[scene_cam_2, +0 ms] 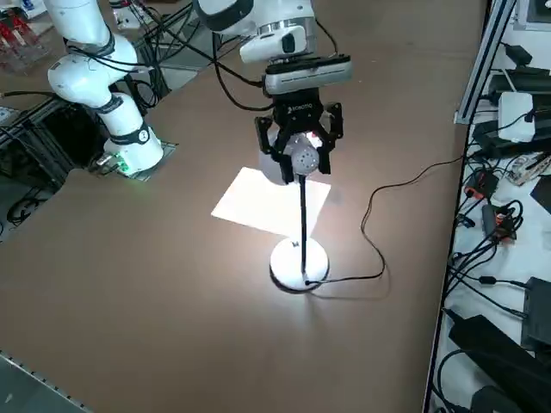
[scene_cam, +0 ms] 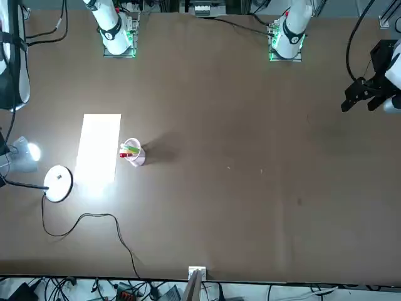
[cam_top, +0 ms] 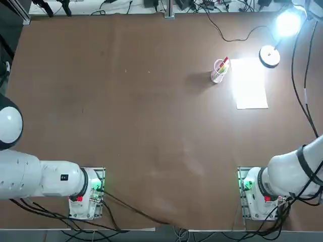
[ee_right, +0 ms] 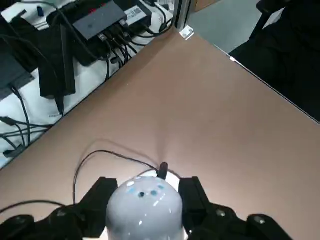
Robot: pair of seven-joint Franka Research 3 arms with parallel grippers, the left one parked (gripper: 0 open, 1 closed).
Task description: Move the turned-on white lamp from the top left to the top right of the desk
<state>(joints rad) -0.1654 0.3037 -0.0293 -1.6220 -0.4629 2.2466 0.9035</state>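
The white lamp stands lit at the desk's (cam_top: 126, 101) top right corner, its disc base (cam_top: 269, 56) flat on the tabletop and its glowing head (cam_top: 288, 22) above it. In the right side view my right gripper (scene_cam_2: 301, 153) comes down from above, and its black fingers (ee_right: 100, 197) press both sides of the rounded lamp head (ee_right: 145, 202). The slim neck (scene_cam_2: 303, 215) runs down to the base (scene_cam_2: 299, 262). A thin black cord (cam_top: 237, 35) trails from the base toward the desk's far edge.
A clear pen cup (cam_top: 219, 70) stands just left of a white paper sheet (cam_top: 251, 83), which lies beside the lamp base. Cables and power bricks (scene_cam_2: 508, 172) crowd the strip beyond the desk's far edge.
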